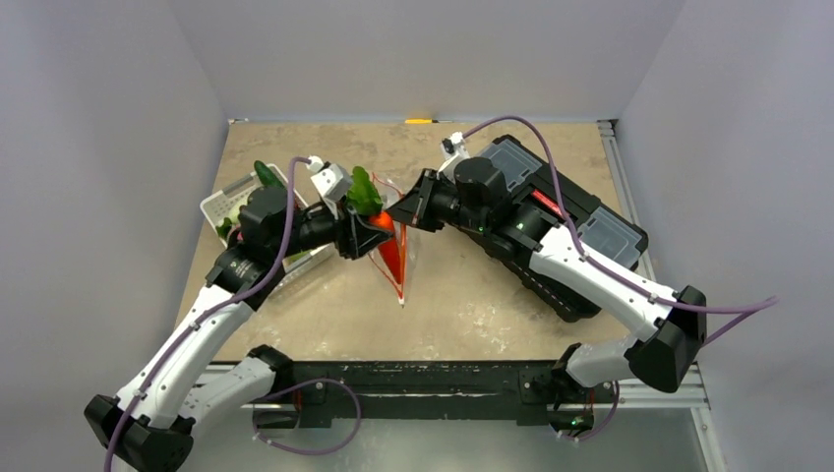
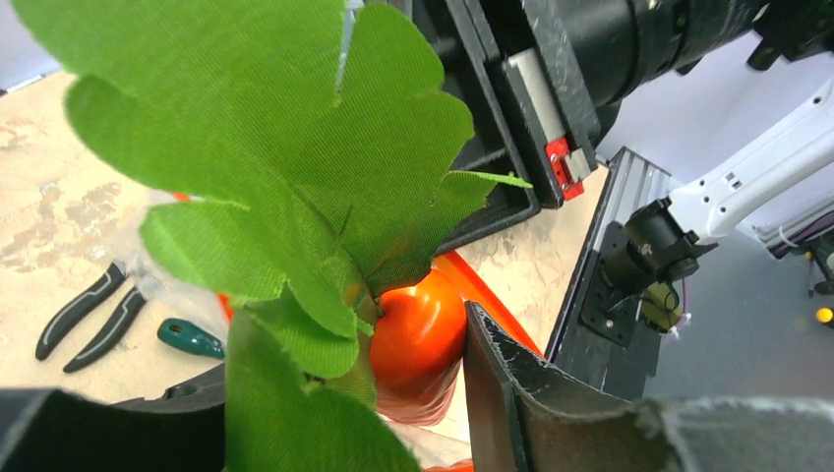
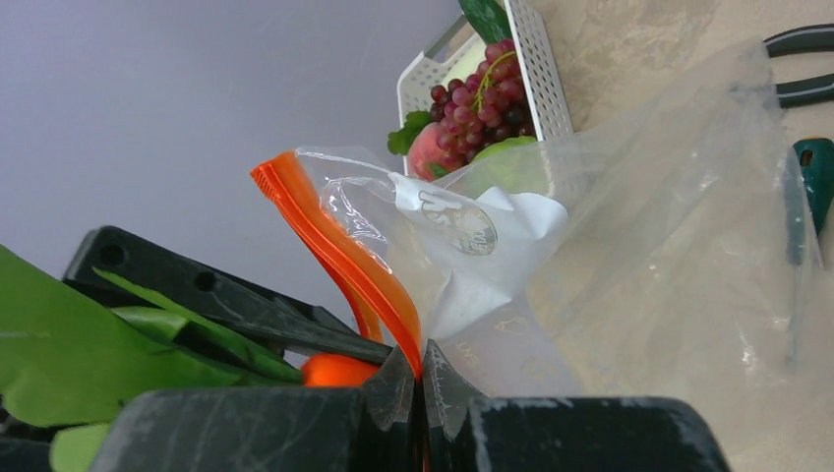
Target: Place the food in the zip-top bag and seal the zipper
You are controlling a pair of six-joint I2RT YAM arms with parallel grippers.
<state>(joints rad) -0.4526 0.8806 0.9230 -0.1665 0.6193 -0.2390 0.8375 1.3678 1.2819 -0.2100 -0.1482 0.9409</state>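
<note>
My left gripper [image 1: 362,228] [image 2: 344,369] is shut on the orange carrot [image 1: 389,246] [image 2: 418,329] just below its green leaves [image 1: 363,191] [image 2: 275,147]. The carrot's body points down into the open mouth of the clear zip-top bag [image 1: 398,270] [image 3: 639,246]. My right gripper [image 1: 406,212] [image 3: 423,372] is shut on the orange-red zipper [image 3: 339,251] [image 2: 497,295] and holds the bag up off the table. In the right wrist view the carrot [image 3: 334,371] shows just left of the pinched strip. Grapes [image 3: 480,98], a peach [image 3: 425,152] and a cucumber [image 1: 266,174] lie in the white basket [image 1: 224,202] [image 3: 536,59].
A black toolbox [image 1: 561,211] lies under the right arm at the right. Black-handled pliers [image 2: 89,315] [image 3: 802,39] and a green-handled tool [image 2: 192,339] [image 3: 816,177] lie on the tan table behind the bag. A white label is printed on the bag.
</note>
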